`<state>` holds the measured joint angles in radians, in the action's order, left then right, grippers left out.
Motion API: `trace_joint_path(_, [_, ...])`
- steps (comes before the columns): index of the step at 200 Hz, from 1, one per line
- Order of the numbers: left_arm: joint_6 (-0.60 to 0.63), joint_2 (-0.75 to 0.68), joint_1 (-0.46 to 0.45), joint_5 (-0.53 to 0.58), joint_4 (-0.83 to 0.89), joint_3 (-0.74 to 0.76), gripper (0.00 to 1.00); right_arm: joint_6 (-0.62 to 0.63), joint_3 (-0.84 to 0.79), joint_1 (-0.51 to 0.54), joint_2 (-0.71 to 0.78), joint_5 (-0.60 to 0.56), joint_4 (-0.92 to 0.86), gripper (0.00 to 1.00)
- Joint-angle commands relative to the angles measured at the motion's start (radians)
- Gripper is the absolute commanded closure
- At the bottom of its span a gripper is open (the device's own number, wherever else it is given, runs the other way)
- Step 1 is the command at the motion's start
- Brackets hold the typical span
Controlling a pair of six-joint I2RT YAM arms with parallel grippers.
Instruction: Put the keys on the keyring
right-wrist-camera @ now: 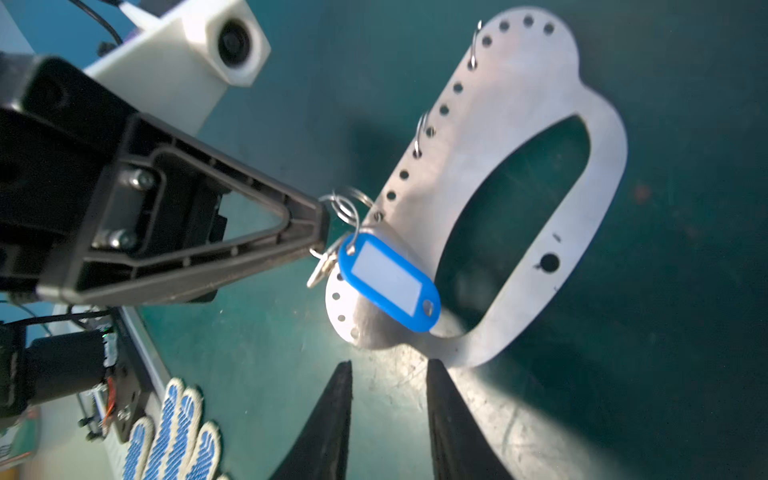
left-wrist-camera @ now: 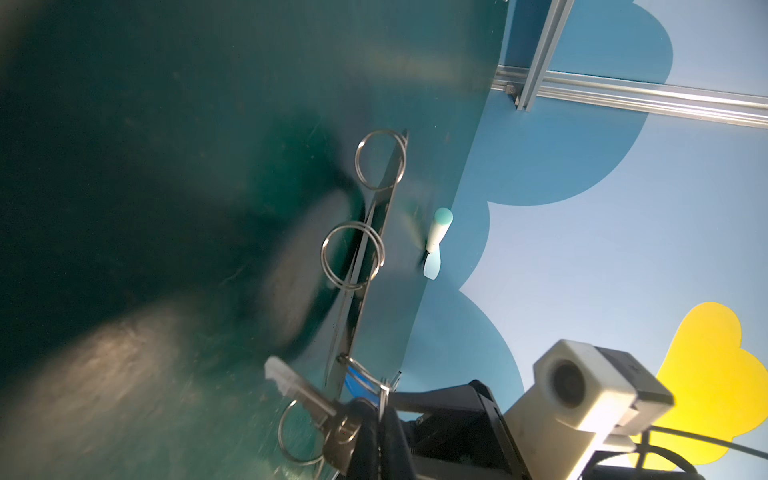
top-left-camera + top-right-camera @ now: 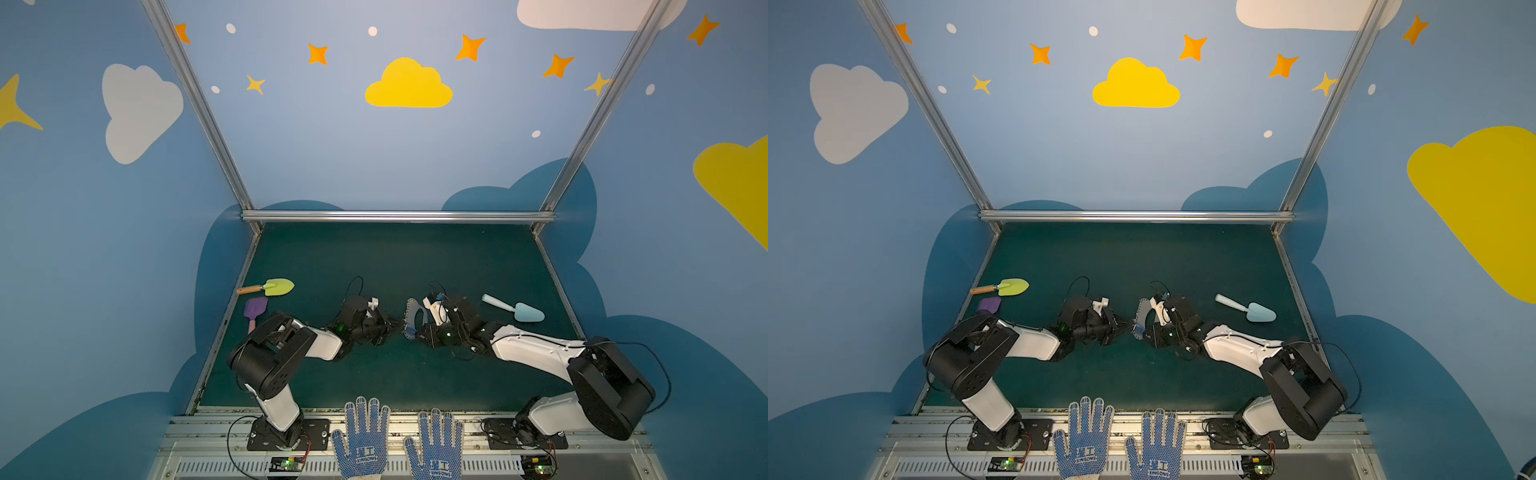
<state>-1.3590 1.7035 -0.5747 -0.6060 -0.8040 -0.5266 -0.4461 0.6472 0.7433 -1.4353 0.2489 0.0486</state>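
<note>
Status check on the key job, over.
Left gripper shut on keys, against keyring, holed edge. Right gripper open, tips beside keyring. Threaded or not, can't tell. Pale blue spade off to side.

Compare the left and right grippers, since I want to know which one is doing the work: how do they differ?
The left gripper is shut, pinching the keys; the right gripper is open, holding nothing. The left gripper reaches the keyring at its holed edge; the right gripper faces one end of it. Both are black and point toward each other.
</note>
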Motion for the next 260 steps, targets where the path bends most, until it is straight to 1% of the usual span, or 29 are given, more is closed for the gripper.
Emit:
trace_joint_path(1, [-0.003, 0.003, 0.004, -0.026, -0.024, -0.015, 0.96, 0.056, 0.042, 0.029, -0.03, -0.067, 0.014, 0.66])
trace_joint_path(32, [-0.008, 0.006, 0.003, -0.031, -0.033, -0.016, 0.96, 0.096, 0.093, 0.052, -0.07, -0.084, -0.01, 0.66])
trace_joint_path(66, [0.002, 0.002, 0.002, -0.042, -0.015, -0.025, 0.96, 0.127, 0.14, 0.073, -0.096, -0.173, -0.052, 0.66])
trace_joint_path(82, [0.003, 0.001, 0.001, -0.049, -0.014, -0.027, 0.96, 0.145, 0.161, 0.077, -0.101, -0.21, -0.076, 0.69])
trace_joint_path(104, [0.005, -0.005, 0.002, -0.053, -0.008, -0.029, 0.96, 0.178, 0.187, 0.083, -0.106, -0.232, -0.112, 0.74])
trace_joint_path(133, [0.005, -0.008, 0.003, -0.059, -0.008, -0.033, 0.96, 0.228, 0.215, 0.097, -0.125, -0.26, -0.156, 0.76])
trace_joint_path(155, [0.006, -0.009, 0.003, -0.063, -0.004, -0.036, 0.96, 0.254, 0.219, 0.106, -0.128, -0.27, -0.16, 0.86])
trace_joint_path(171, [0.007, -0.007, 0.002, -0.07, 0.004, -0.043, 0.96, 0.282, 0.223, 0.118, -0.125, -0.281, -0.16, 0.85])
trace_joint_path(192, [0.011, -0.004, 0.003, -0.08, 0.008, -0.051, 0.96, 0.317, 0.232, 0.135, -0.13, -0.306, -0.159, 0.75])
trace_joint_path(215, [0.011, -0.003, 0.002, -0.083, 0.008, -0.055, 0.96, 0.332, 0.247, 0.144, -0.154, -0.33, -0.158, 0.74])
trace_joint_path(223, [0.01, -0.004, 0.003, -0.084, 0.009, -0.056, 0.96, 0.331, 0.251, 0.146, -0.162, -0.337, -0.159, 0.76])
trace_joint_path(243, [0.011, -0.005, 0.002, -0.087, 0.013, -0.056, 0.96, 0.326, 0.259, 0.152, -0.164, -0.354, -0.152, 0.84])
trace_joint_path(260, [0.016, -0.008, 0.003, -0.087, 0.028, -0.059, 0.96, 0.328, 0.262, 0.156, -0.145, -0.367, -0.165, 0.95])
